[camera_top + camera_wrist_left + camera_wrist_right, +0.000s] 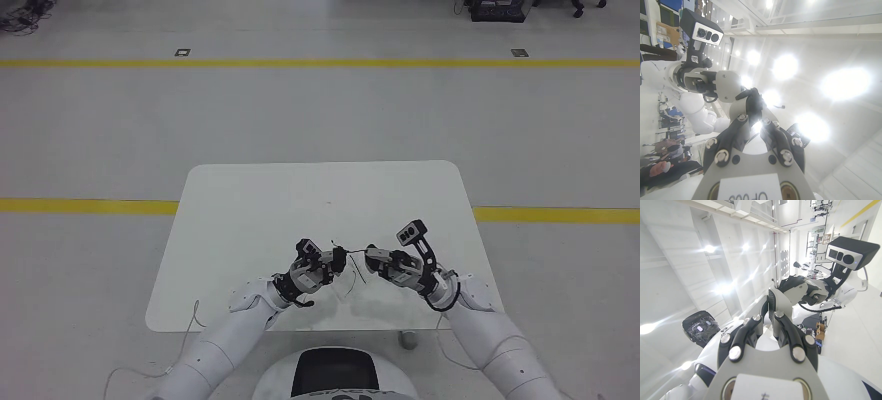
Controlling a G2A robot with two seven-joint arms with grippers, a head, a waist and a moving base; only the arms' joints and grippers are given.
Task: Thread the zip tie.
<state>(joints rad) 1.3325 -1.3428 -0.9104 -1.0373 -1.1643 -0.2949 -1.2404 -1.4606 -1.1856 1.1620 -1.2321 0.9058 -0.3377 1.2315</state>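
Your zip tie (350, 249) hangs in the air over the near part of the counter (300, 195), about midway along the counter's near edge and clear of its surface. It shows as a thin dark strand. Its long axis runs side to side, roughly parallel to that near edge, and a slack length droops from it toward the counter top.

The tie spans the gap between your two claws, which face each other tip to tip above the counter. The left claw (338, 260) meets one end and the right claw (372, 256) meets the other, so neither arm is nearer than the other. Each wrist view shows its own fingers pressed together. Judged with the top view, each claw appears to be pinching an end of the tie, though the strand between the right claw's pads is too fine to make out. I cannot tell which end is the head and which is the tail.

The threading will probably turn on that side-to-side line. The tail has to meet the head's slot along the tie's own axis, so any twist at either wrist will likely send it past.

The counter is a plain white top with rounded corners. Beyond its far edge the floor is pale, and a yellow line (320, 63) crosses it. A second yellow stripe (80, 206) runs level with the counter's far part.
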